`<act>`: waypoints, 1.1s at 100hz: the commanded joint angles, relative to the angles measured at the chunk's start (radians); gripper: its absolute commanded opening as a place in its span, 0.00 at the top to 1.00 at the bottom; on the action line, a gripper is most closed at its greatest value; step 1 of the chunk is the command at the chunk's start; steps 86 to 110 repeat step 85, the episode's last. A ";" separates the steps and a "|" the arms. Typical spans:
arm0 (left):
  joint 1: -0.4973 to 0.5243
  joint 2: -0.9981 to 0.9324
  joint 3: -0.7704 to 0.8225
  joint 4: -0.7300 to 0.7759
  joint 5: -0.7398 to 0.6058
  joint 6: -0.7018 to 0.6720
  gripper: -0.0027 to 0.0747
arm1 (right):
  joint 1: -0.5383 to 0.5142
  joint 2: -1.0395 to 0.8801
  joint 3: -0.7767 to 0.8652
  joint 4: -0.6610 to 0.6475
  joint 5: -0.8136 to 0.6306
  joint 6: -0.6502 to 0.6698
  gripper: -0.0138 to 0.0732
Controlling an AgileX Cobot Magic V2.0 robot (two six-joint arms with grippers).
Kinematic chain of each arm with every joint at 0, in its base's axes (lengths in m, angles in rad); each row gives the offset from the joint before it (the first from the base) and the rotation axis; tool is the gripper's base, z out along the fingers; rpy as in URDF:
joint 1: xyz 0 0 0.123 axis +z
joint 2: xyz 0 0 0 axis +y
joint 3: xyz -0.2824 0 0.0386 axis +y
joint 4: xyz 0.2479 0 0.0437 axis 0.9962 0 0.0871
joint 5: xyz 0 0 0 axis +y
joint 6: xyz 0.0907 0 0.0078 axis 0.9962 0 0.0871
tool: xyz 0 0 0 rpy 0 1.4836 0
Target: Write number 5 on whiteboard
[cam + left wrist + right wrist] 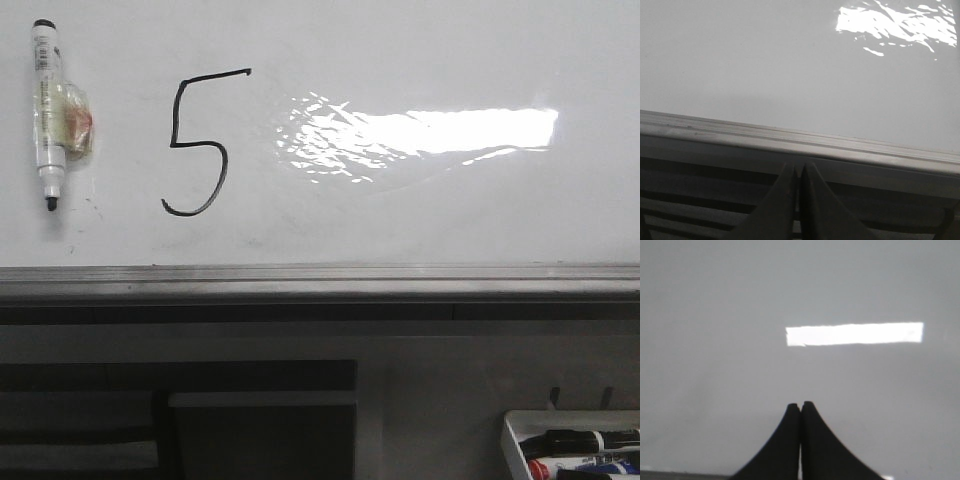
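Observation:
A thin black number 5 (pixel 200 142) is drawn on the glossy whiteboard (pixel 420 210), left of the bright glare. A black-tipped marker (pixel 48 112) with a taped wrap lies on the board at the far left, tip toward the grey edge strip (pixel 320 281). Neither gripper shows in the front view. My left gripper (pixel 798 167) is shut and empty, just short of the board's edge strip (pixel 800 142). My right gripper (pixel 800 406) is shut and empty over plain white board (pixel 715 340).
A small white tray (pixel 575 450) with several markers sits at the front right, below the board. Dark slatted framing (pixel 180 400) lies under the board's near edge. A light glare (pixel 420 135) sits right of the digit.

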 commanded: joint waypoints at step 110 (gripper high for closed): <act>0.004 -0.028 0.017 -0.016 -0.054 -0.008 0.99 | -0.038 -0.029 0.070 -0.036 0.283 0.000 0.91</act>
